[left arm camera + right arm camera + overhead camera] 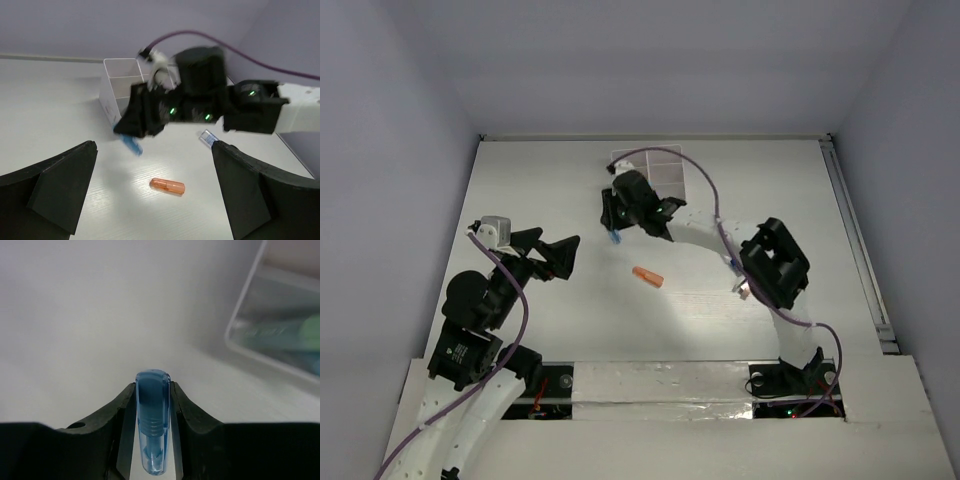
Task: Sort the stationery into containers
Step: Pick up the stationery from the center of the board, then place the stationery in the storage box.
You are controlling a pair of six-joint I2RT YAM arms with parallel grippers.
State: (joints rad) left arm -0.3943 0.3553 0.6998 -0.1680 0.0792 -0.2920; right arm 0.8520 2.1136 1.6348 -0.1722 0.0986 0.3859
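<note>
Right claw is pinching the blue marker - barrel clamped between both fingers, rounded cap end poking out past the tips, lower centre of the right wrist view. From the top view that claw sits in the upper centre of the frame, with the marker's blue end showing at its lower-left edge, just below-left of the white organizer. Can't tell whether the marker tip touches the table. Organizer shows blurred in the upper right of the right wrist view, with something pale green inside; which cell, can't tell. Orange marker lies flat on the table near the centre of the top view, below-right of the right claw and apart from it. Left claw is spread wide with nothing between its fingers - it sits left of centre in the top view, and the orange marker shows low centre in its own camera. Small blue-tipped clear item lies on the table close by the right arm, right of centre in the left wrist view.
</note>
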